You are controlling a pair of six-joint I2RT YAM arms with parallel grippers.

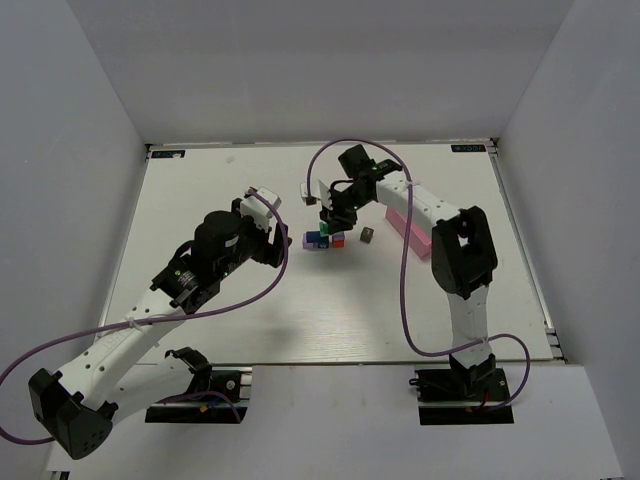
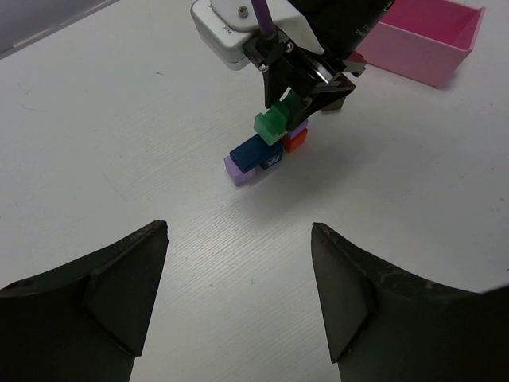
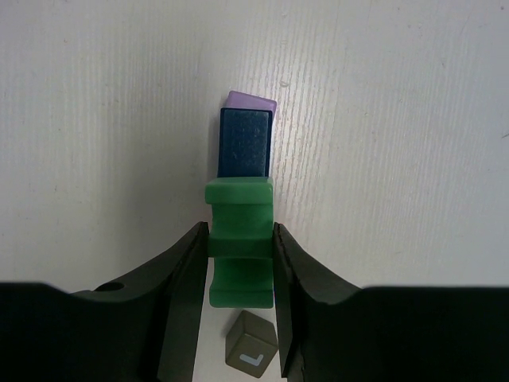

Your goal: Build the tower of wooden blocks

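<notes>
Right gripper part-closed, clamping green notched wooden block over dark blue wooden brick and lilac wooden block, mid-table. Red-orange wooden cube just right of these. Left gripper wide open, empty, left of blocks. Small grey cube lies apart, further right.

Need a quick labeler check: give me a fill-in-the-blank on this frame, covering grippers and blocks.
1. The right gripper is shut on a block coloured ___.
2. The left gripper is ___ and holds nothing.
3. The rectangular tray is ___.
Missing words: green; open; pink.
</notes>
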